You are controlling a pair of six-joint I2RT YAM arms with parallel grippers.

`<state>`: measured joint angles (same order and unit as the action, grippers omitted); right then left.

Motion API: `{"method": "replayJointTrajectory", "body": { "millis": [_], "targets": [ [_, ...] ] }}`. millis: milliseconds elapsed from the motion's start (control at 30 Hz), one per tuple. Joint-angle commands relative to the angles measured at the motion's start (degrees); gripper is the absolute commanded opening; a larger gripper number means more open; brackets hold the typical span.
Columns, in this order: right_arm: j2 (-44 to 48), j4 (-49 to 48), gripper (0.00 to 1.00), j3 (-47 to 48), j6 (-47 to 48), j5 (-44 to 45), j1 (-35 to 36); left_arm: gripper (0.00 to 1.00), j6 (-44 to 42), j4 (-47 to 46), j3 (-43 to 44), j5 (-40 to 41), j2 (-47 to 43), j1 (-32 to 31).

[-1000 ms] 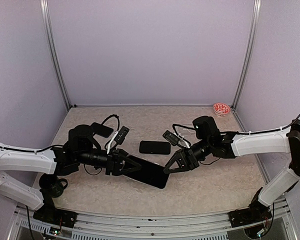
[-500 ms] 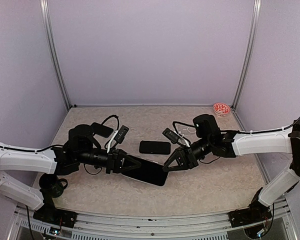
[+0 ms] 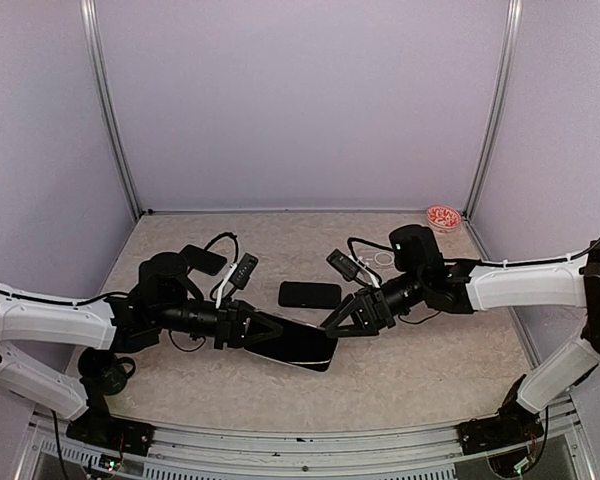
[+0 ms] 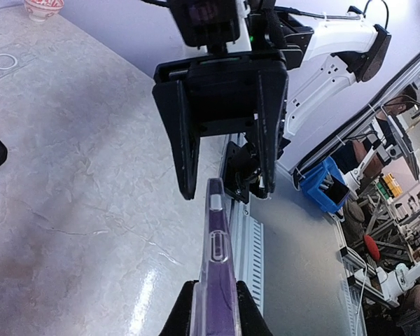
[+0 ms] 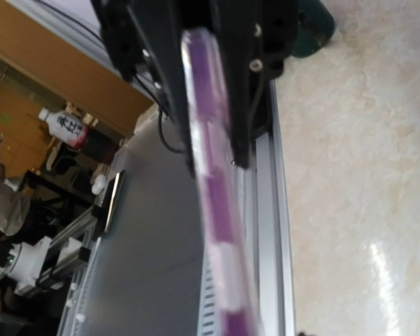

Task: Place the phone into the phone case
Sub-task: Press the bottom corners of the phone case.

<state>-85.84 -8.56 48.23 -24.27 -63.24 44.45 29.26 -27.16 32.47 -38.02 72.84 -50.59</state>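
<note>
Holding the case [image 3: 305, 346] only by its 9 o'clock end in the clamped left gripper [image 3: 270, 331] — right gripper [image 3: 332, 325] spread at 3 o'clock — could twist or droop free.

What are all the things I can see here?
phone: three, black from above, two flat on the table, one in the case.
case: one, dark from above with a see-through purple edge, held in the left pincer.
bowl: one, red and white, far right corner of the table.
ring: one, white, on the table beside the right arm.
table: one, beige, under everything.
left pincer: one, black, shut on the case.
right pincer: one, black, open, fingers on either side of the case's end.
</note>
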Motion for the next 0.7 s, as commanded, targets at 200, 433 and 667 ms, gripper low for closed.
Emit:
{"method": "replayJointTrajectory", "body": {
  "millis": [200,433,667],
  "targets": [
    [3.66,-4.81,0.62,-2.49,-2.89,2.71,-0.94,0.00,2.67,-12.76,-4.92,3.32,-4.07,3.39],
    [2.41,-10.70,0.68,-5.07,-6.86,3.57,-1.05,0.00,3.00,-13.76,-6.42,6.68,-7.48,3.99],
    [-1.41,-21.61,0.72,-7.40,-14.37,2.18,-0.98,0.00,2.75,-14.50,-7.82,9.38,-10.96,4.09]
  ]
}}
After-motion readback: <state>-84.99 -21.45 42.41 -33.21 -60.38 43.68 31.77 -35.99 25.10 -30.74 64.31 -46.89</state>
